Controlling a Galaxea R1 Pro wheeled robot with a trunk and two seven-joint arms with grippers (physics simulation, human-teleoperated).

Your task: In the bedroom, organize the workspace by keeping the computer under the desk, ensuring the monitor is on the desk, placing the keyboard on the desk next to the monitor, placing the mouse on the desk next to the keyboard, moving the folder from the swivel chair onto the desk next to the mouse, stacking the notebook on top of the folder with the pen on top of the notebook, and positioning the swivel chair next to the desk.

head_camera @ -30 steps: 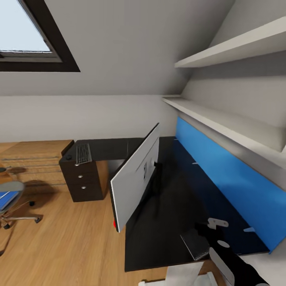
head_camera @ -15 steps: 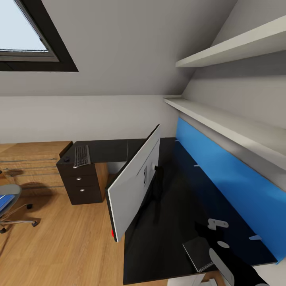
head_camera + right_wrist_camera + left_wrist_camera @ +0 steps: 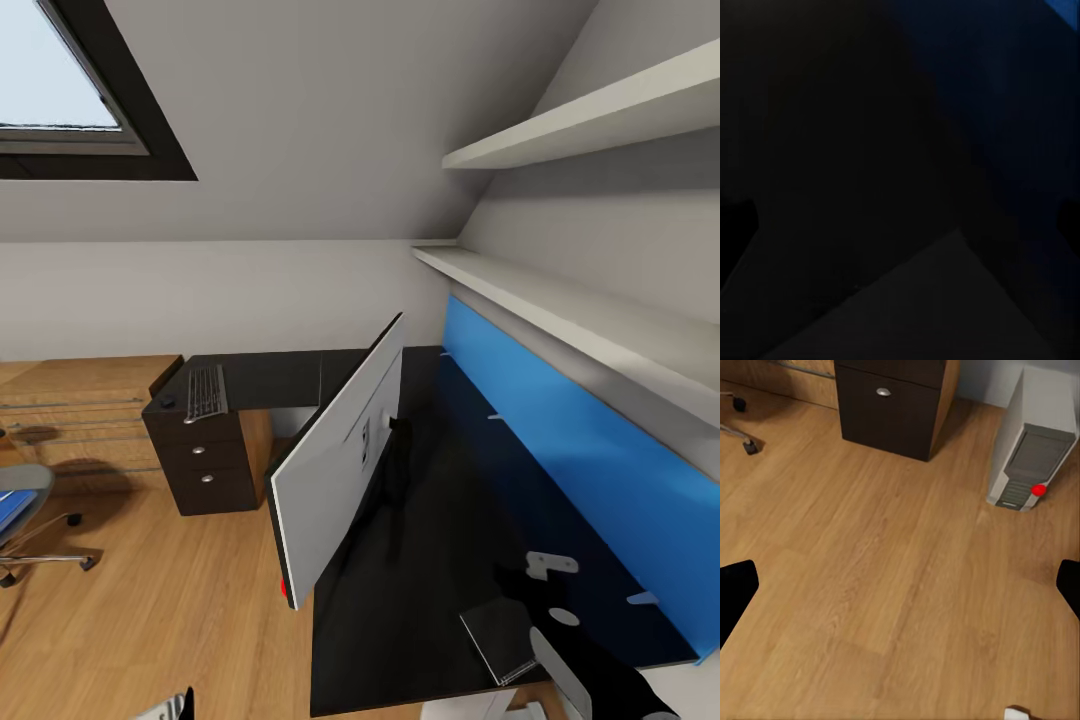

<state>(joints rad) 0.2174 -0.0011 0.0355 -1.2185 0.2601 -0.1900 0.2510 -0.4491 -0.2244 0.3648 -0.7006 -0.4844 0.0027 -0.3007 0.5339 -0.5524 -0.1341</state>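
Spreading beneath and beyond the right gripper: the large L-shaped desk with black top and blue back panel. Carries the wide flat monitor with light-grey back and black stand, upright, near that gripper on its room-facing side.

Standing well apart from both hands, far off the left one's side: the grey-fabric swivel chair on a chrome base, bright-blue flat folder on its seat, so not yet moved.

Resting ahead of the left gripper, on the plank floor beside the black drawers: the boxy light-grey computer tower with a red dot, probably under the desk already.

Lying on the far desk wing, well apart from both grippers: the slim dark-grey keyboard, small black mouse just beside it.

Sitting just beneath the right gripper: the thin grey-covered notebook, untouched.

Both jaws spread wide, holding nothing.

Newly risen into the head view's lower edge since half a second ago: the left arm; everything else unmoved. Suggests a parked base and a reach beginning, most of the tidying still ahead.
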